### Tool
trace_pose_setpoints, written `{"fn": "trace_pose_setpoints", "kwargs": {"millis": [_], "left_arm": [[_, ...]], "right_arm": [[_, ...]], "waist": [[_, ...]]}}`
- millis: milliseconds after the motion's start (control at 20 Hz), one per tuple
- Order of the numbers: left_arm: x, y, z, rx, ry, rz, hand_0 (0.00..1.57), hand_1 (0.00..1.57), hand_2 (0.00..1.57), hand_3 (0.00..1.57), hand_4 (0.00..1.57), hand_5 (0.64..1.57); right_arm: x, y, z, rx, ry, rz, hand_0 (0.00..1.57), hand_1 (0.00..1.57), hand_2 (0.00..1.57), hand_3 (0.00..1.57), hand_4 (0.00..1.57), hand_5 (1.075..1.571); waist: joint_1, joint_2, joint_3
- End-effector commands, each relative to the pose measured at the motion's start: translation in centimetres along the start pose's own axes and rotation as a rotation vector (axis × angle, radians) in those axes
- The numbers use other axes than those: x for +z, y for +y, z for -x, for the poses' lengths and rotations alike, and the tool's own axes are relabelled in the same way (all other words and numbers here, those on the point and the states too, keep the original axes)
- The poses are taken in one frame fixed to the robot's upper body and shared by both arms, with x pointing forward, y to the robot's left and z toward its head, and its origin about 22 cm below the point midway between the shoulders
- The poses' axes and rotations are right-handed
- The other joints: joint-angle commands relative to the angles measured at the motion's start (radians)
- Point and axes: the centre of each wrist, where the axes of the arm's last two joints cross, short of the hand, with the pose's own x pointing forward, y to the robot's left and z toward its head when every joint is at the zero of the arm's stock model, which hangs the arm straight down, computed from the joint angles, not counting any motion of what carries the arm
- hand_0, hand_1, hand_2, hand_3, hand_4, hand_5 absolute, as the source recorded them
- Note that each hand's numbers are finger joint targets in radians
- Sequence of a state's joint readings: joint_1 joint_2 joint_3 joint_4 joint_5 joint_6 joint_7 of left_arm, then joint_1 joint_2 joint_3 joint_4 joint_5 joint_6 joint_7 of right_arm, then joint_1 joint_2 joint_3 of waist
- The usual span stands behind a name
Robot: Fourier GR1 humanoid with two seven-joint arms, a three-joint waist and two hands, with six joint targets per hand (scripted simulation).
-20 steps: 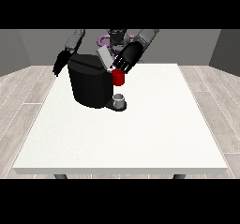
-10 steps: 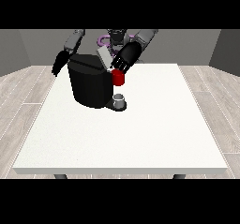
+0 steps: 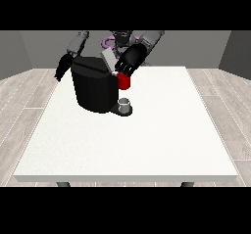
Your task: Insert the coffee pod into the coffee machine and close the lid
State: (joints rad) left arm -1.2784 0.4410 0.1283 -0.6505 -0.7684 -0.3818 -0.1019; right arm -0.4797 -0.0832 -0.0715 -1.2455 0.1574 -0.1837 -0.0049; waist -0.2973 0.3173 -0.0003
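Nothing has shifted lately: the robot hand at the view's right (image 3: 131, 60) stays over the boxy black coffee machine (image 3: 95, 88); its grip I cannot tell. Lid unclosed, I judge.

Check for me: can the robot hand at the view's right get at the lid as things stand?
Probably yes. That robot hand hangs just right of the raised lid atop the machine, with nothing between them. The red thing at the machine sits below the hand, out of the way.
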Motion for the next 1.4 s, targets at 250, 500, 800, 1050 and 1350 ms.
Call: {"fn": "trace_pose_setpoints", "kwargs": {"millis": [250, 500, 800, 1050, 1350], "left_arm": [[0.7, 0.4, 1.5, -0.152, 0.008, -0.041, 1.21, 1.21, 1.22, 1.09, 0.00, 1.571], [1.2, -0.4, 3.3, -0.157, 0.025, -0.022, 1.14, 1.14, 1.15, 1.00, 0.00, 1.571], [1.0, 1.3, 1.8, -0.126, -0.031, -0.113, 1.14, 1.14, 1.14, 0.96, 0.00, 1.571], [0.2, 2.9, -1.2, -0.105, -0.074, -0.152, 1.25, 1.25, 1.21, 0.95, 0.00, 1.571], [0.1, 0.6, 0.3, -0.156, -0.061, -0.173, 1.25, 1.25, 1.22, 0.94, 0.00, 1.571]], "right_arm": [[0.2, 1.5, -1.0, 0.010, -0.026, 0.018, 0.00, 0.00, 0.00, 0.00, 0.00, 1.571], [0.7, 0.9, -0.6, 0.005, 0.007, -0.020, 0.00, 0.00, 0.00, 0.00, 0.00, 1.571], [-1.1, -1.2, -2.0, 0.009, -0.033, 0.020, 0.00, 0.00, 0.00, 0.00, 0.04, 1.571], [-1.2, -0.4, -1.3, 0.041, -0.045, 0.002, 0.00, 0.00, 0.00, 0.00, 0.11, 1.571], [-0.3, 2.4, -2.6, 0.028, -0.059, -0.009, 0.00, 0.00, 0.00, 0.00, 0.22, 1.571]], "waist": [[-0.013, 0.035, 0.0002], [-0.020, 0.016, 0.0002], [-0.016, 0.054, 0.0004], [-0.025, 0.080, 0.0008], [-0.051, 0.083, 0.0003]]}}
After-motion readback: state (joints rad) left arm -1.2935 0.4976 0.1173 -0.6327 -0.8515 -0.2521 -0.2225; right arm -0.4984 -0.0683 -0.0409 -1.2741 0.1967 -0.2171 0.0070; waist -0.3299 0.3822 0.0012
